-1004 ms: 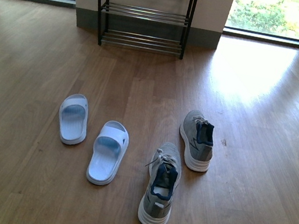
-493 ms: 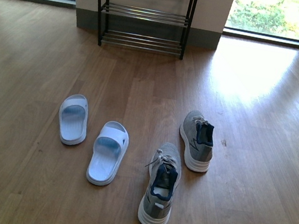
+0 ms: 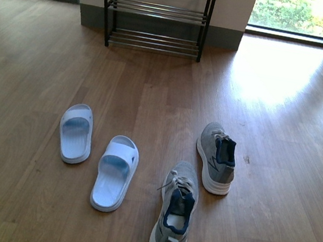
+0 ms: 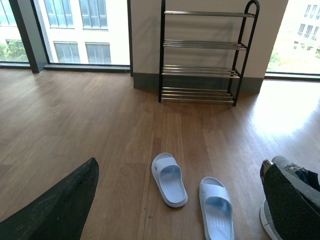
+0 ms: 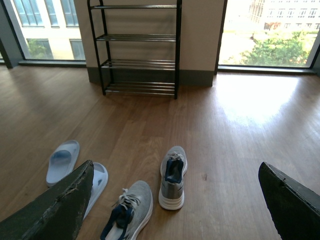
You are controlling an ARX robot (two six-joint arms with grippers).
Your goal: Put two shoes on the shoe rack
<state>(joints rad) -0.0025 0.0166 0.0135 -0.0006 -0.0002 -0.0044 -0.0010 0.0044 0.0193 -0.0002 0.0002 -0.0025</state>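
Knit sneakers (image 3: pixel 175 216), smooth matt slides (image 3: pixel 115 172), metal rack (image 3: pixel 153 43) with chrome bars (image 3: pixel 157 10), glossy wood floor (image 3: pixel 287 104)

Open floor (image 3: pixel 154 89) from sandals (image 3: pixel 114 173) and sneakers (image 3: pixel 215 160) to the shoe rack (image 3: pixel 158 11), gaps between all four.

No word, number or brand name can be read in any of the views. The farther grey knit lace-up sneaker with a white sole (image 3: pixel 217 159) carries a dark zigzag mark on its side, but no letters can be made out there. The pale blue-white slide sandals (image 3: pixel 75 135) and the black-framed shoe rack with chrome bars (image 3: pixel 159 11) show no legible print.
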